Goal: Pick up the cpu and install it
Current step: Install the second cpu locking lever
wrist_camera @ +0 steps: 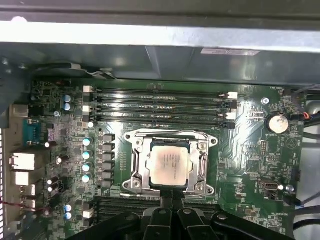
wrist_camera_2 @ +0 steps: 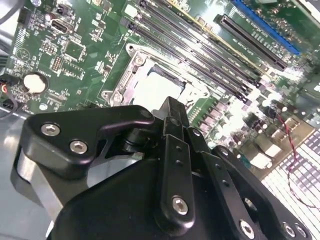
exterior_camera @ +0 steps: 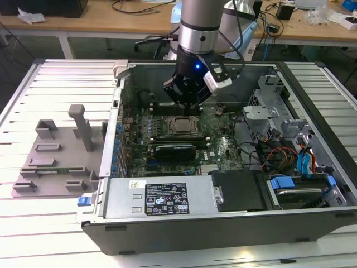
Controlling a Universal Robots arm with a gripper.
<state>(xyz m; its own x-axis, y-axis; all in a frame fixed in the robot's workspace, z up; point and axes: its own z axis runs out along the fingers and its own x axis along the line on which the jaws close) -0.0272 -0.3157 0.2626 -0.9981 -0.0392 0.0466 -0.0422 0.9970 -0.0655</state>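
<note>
CPU seated in the motherboard socket.
We see the cpu [wrist_camera: 169, 165] (print unreadable) at the gripper's [wrist_camera: 172, 202] twelve o'clock, fingers together, empty.

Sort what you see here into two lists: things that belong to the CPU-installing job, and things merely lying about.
Belongs to the job:
- cpu, lying in its socket frame
- hand, just beside the socket
- motherboard

Just lying about:
- grey fixture tray outside the case
- blue-tabbed drive bay
- power supply
</note>
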